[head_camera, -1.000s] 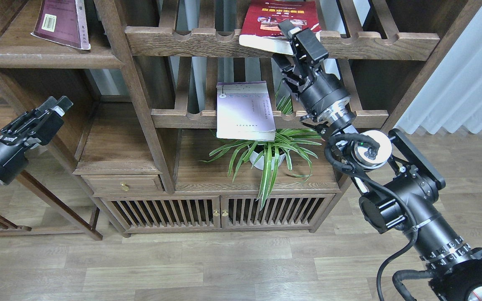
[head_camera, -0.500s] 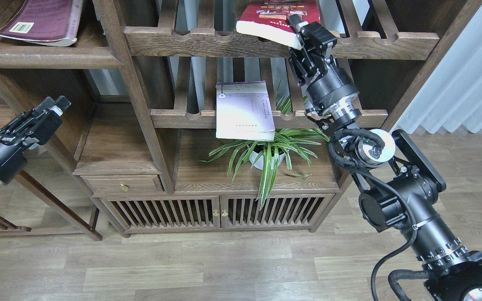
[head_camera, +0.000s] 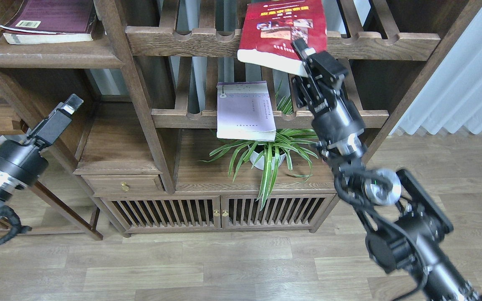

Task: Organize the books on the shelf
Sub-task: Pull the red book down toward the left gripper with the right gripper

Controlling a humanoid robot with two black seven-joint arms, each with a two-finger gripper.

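Note:
My right gripper (head_camera: 303, 58) is shut on the lower right corner of the red book (head_camera: 285, 29). It holds the book tilted toward me in front of the upper slatted rack (head_camera: 191, 39). The maroon book (head_camera: 50, 16) lies flat on the solid dark plank shelf (head_camera: 52, 58) at the top left. The cream book with a purple top band (head_camera: 245, 110) lies on the middle slatted rack (head_camera: 182, 119), overhanging its front rail. My left gripper (head_camera: 67, 106) is at the left, below the plank shelf, empty. Its fingers overlap, so I cannot tell their state.
A potted spider plant (head_camera: 266, 154) stands on the low cabinet top (head_camera: 207, 175) under the cream book. A small drawer (head_camera: 121, 184) and slatted cabinet doors (head_camera: 216, 213) are below. A white curtain (head_camera: 467, 75) hangs at the right.
The red book came down and forward off the upper rack and tilted its cover toward me. The maroon book settled flat on the plank shelf. My left gripper rotated slightly.

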